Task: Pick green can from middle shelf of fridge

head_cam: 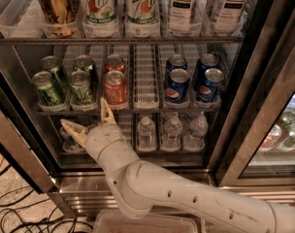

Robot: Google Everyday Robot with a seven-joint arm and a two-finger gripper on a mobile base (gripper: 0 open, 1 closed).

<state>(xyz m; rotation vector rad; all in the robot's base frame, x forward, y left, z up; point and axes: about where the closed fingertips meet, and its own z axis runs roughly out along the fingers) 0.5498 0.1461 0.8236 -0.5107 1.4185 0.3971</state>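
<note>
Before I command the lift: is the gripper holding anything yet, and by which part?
Nothing. The gripper hangs open just below the middle shelf, not touching the green can.

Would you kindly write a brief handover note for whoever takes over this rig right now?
Gripper: the two-finger gripper is open and empty. It sits just below the front edge of the middle shelf, a dark wire rack with white slotted trays, to the left of the water bottles.
Things: the short dark-green soda can with pale mottled print stands upright at the front of its lane, between a brighter green can and a red-orange can, inside the stainless-steel-framed fridge.
Done: arm is at the shelf.
Left: raise, grasp the can, withdraw.
</note>
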